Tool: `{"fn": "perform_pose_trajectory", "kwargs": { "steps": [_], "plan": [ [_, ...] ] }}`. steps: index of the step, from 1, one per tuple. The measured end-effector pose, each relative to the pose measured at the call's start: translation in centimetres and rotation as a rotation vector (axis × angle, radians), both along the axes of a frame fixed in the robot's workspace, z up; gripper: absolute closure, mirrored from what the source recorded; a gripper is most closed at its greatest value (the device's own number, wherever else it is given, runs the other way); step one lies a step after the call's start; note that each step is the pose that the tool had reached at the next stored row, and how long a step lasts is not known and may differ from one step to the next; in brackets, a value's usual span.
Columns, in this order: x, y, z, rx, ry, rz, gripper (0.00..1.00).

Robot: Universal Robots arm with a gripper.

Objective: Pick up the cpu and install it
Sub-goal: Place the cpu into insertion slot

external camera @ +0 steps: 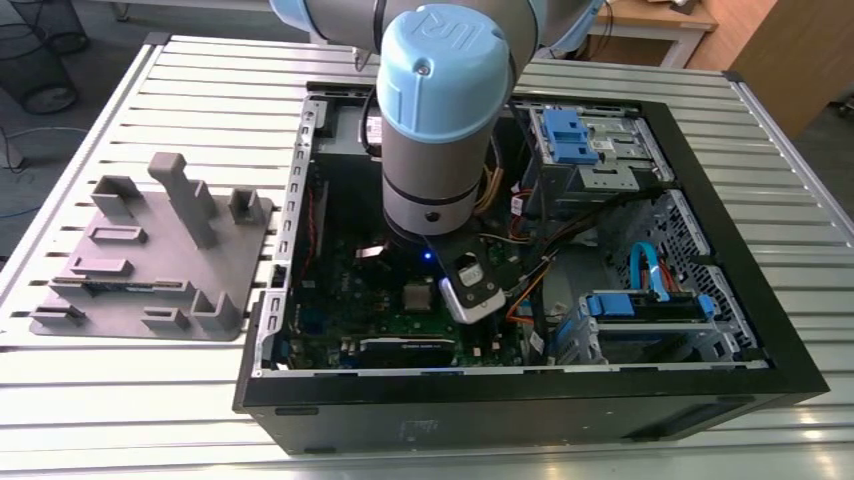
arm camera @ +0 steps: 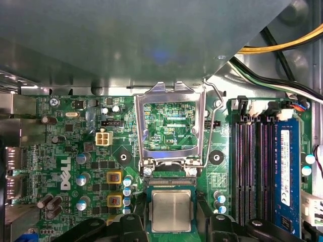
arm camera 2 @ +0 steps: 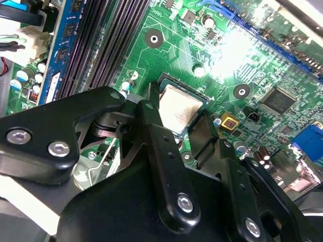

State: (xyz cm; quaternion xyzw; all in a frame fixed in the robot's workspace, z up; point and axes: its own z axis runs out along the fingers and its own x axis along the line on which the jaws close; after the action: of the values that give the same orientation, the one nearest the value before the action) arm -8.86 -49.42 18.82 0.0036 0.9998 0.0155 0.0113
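At the exterior view's left you have the grey plastic tray (external camera: 147, 260) lying on the slatted metal desk (external camera: 134, 400), its blocks and posts standing upright. Just beside it, toward the exterior view's right, sits the open PC case (external camera: 534, 400), lying on its side with the board facing up. Your arm (external camera: 434, 110) reaches down into the middle of the case (its pale blue joint cap hides much of what lies beneath). Further toward the exterior view's right you can see the blue drive brackets (external camera: 567, 135) and a tangle of cables.

In the second wrist view the cpu (arm camera 2: 179, 108) lies flat on the green motherboard (arm camera 2: 227, 65), silver-grey top up. The black fingers (arm camera 2: 151, 116) straddle it, one on each side. In the first wrist view the same cpu (arm camera: 171, 209) sits inside its socket (arm camera: 148, 212). No strip of socket edge shows between the chip and either of the fingers (arm camera: 132, 224), so they are parted just as wide as the cpu and have hold of it.

The hinged metal load frame (arm camera: 140, 131) stands open just beyond the socket, with the board visible through its hollow middle and its wire lever alongside. Memory slots (arm camera: 250, 166) run beside the socket, and one carries a blue module (arm camera: 285, 176).
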Motion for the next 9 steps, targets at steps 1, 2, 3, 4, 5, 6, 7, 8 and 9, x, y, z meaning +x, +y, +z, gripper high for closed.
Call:
{"fn": "perform_pose_trajectory", "kwargs": {
  "steps": [1,2,3,4,5,6,7,8,9],
  "plan": [
    [0.00,0.02,-0.02,0.0003,-0.0002,0.000,0.53],
    [0.00,0.02,-0.02,0.0003,-0.0002,0.000,0.53],
    [0.00,0.04,-0.02,0.0005,-0.0002,0.000,0.53],
    [0.00,0.05,-0.03,0.0005,-0.0003,0.000,0.53],
    [0.01,0.07,-0.03,0.0005,-0.0003,0.000,0.53],
    [0.01,0.10,-0.02,0.0004,-0.0002,0.000,0.53],
    [0.01,0.14,-0.02,0.0003,-0.0002,0.000,0.53],
    [0.01,0.17,-0.02,0.0004,-0.0002,0.000,0.53],
    [0.01,0.17,-0.02,0.0004,-0.0002,0.000,0.53]
  ]
}}
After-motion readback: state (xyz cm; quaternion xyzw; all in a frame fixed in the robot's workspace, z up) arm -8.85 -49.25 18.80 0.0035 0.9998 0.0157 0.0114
